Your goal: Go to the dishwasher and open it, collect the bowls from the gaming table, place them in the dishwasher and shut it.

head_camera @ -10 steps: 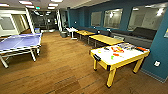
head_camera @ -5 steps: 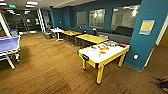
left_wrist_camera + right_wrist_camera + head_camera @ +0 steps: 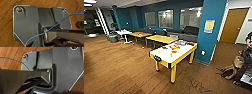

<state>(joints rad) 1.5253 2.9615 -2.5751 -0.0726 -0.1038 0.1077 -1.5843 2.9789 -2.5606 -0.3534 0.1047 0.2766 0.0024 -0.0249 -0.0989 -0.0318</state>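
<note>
Grippers: can't tell from my wrist cams if either is wide or narrow; I just see robot plate over wood floor (image 3: 7, 31). Gaming table (image 3: 161, 53) sits mid-room, white top w/ yellow rim, small colourful bowls (image 3: 174, 47) on it. Blue pillar (image 3: 210, 37) just right of it, yellow-wood tables (image 3: 161, 38) farther back left.

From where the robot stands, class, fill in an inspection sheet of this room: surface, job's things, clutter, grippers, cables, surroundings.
Surface: wooden floor.
Job's things: gaming table, white top, yellow rim and legs; small colourful items on it, too blurred to name.
Clutter: bag on the floor by the person.
Grippers: cannot tell.
Cables: thin blue cable across the left wrist's plate.
Surroundings: yellow-wood tables, teal pillar, sofa, wooden door.
</note>
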